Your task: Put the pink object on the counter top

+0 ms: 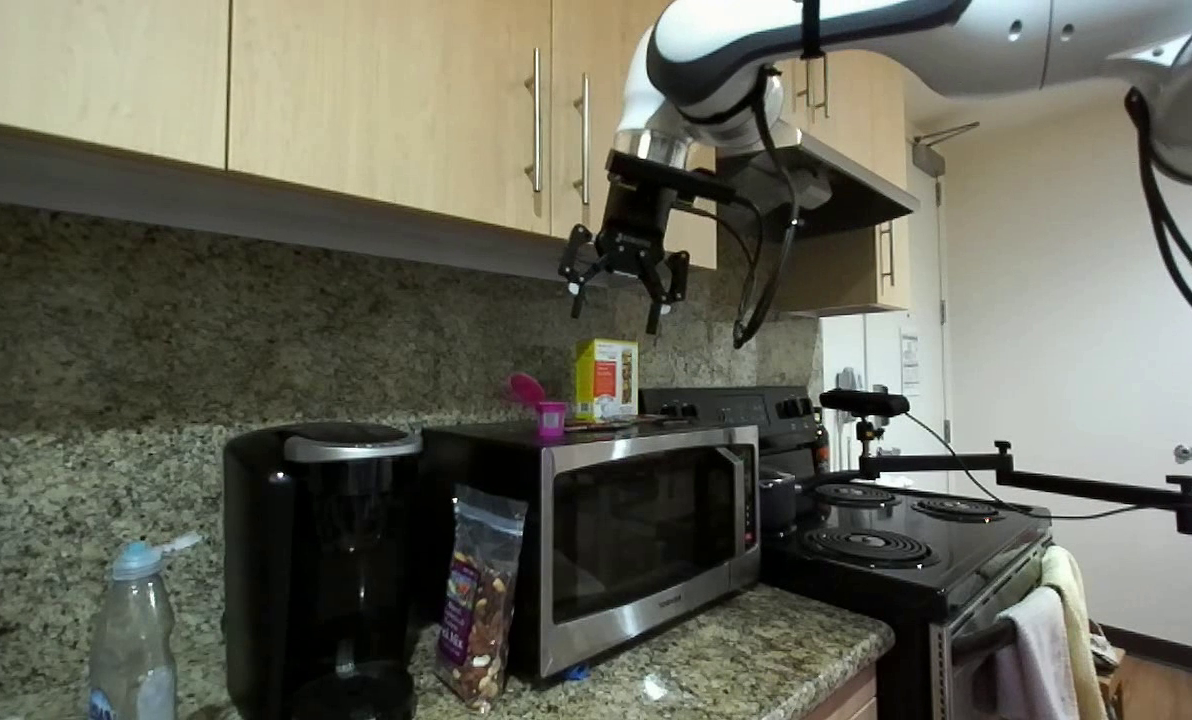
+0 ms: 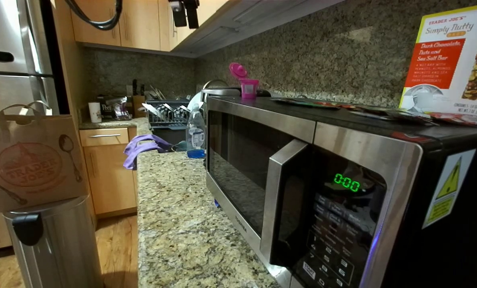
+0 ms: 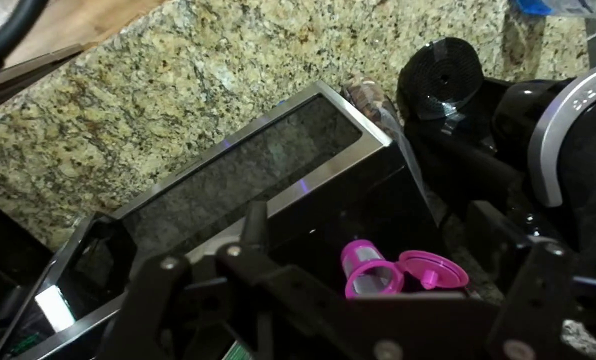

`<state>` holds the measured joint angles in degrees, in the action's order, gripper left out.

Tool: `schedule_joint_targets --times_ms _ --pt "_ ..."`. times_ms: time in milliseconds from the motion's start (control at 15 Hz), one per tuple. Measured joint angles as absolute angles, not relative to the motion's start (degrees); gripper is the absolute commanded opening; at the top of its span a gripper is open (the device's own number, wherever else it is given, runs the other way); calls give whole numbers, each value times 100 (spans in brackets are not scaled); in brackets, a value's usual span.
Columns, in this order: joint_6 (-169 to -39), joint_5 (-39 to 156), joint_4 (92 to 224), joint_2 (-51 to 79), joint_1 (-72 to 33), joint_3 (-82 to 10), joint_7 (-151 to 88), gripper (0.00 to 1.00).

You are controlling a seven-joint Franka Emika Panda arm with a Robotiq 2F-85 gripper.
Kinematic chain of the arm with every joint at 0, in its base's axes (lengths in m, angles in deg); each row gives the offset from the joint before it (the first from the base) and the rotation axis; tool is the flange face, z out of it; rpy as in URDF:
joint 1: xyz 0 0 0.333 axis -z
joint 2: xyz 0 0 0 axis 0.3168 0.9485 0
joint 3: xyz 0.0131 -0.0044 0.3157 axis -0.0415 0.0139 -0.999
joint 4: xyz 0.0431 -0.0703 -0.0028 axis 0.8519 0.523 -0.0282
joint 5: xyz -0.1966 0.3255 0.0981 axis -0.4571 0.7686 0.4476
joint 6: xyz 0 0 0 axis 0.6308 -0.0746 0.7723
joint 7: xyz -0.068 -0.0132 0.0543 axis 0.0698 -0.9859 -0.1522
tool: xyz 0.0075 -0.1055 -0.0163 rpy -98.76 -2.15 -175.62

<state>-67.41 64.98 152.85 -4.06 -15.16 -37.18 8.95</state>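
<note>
The claw, wide and empty, hangs higher than the pink cup left of the box: the reach, apparently, so lowering and gripping come before the desk!

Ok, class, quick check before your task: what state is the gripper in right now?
Gripper: open, holding nothing; the pink reusable coffee pod stands, lid open, on the microwave.

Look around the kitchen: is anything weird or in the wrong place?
The pink cup stands on the microwave near its edge, lid flipped open. That looks odd because it might get bumped off.
</note>
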Motion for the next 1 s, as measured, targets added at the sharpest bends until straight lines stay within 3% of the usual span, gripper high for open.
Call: schedule_joint_targets --times_ms 533,1000 --pt "-6520 6072 14354 691 -1688 -3754 515 100" --pt "-7787 5802 14399 1009 -1793 -3760 437 100"
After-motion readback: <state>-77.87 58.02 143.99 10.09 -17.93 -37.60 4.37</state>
